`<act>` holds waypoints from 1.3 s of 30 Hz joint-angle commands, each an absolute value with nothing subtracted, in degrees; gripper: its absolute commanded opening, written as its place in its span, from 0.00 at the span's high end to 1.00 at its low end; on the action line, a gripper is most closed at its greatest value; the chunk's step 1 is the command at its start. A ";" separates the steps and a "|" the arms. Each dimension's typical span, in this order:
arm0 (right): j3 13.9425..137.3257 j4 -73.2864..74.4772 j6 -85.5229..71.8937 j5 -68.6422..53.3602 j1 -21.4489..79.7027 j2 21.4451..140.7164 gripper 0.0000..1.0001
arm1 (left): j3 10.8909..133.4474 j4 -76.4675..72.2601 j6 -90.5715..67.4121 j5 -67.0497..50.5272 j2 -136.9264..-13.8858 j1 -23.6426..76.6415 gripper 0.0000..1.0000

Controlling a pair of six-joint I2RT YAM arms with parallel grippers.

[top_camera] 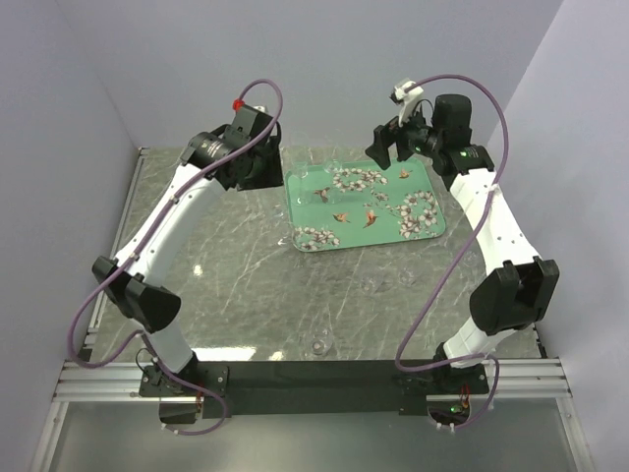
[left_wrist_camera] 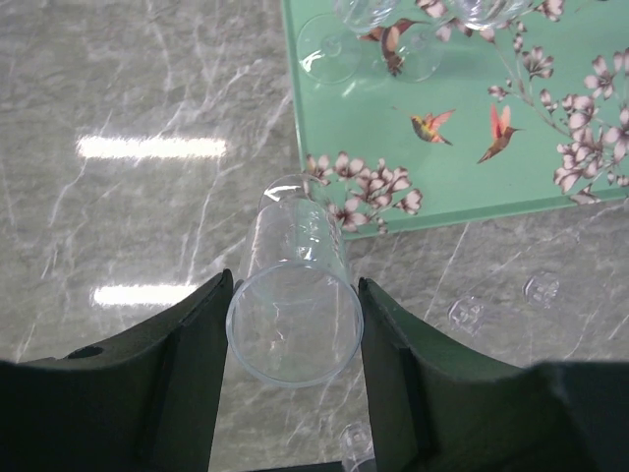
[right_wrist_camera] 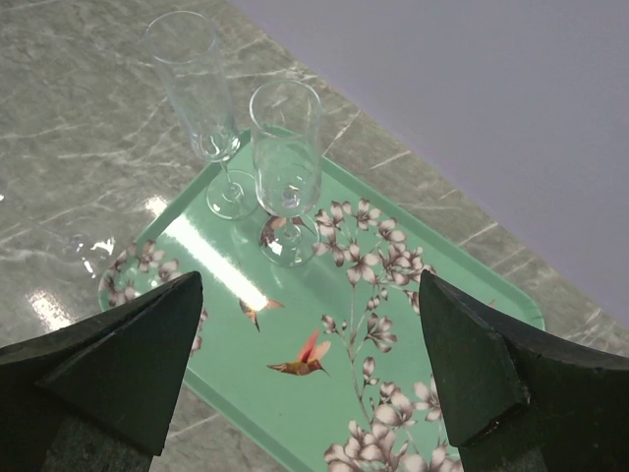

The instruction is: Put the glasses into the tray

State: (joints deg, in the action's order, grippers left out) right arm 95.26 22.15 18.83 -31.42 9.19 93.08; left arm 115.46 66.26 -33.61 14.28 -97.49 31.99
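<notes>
Left wrist: glass (left_wrist_camera: pixel 295 315) axis points toward tray (left_wrist_camera: pixel 472 177).

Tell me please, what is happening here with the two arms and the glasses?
The left gripper holds a clear flute between its fingers, mouth toward the wrist camera, close to a corner of the teal flowered tray. The flute is not yet set in the tray. Two champagne flutes already stand upright on the tray. The right gripper hangs open above the tray with nothing in it.
</notes>
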 commanded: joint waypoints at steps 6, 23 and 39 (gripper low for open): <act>92.82 20.04 18.46 -33.40 7.56 88.59 0.03 | 124.98 60.03 -30.59 11.52 -103.70 32.78 0.67; 91.41 20.39 18.54 -34.98 6.59 88.50 0.03 | 130.08 57.57 -28.30 10.72 -112.85 32.78 0.65; 91.14 20.83 18.54 -35.51 5.89 88.68 0.02 | 131.40 56.52 -28.12 9.32 -115.93 32.78 0.51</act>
State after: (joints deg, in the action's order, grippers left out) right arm 91.53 21.89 18.85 -34.22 6.48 90.45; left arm 128.40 59.46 -28.51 10.39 -115.96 32.49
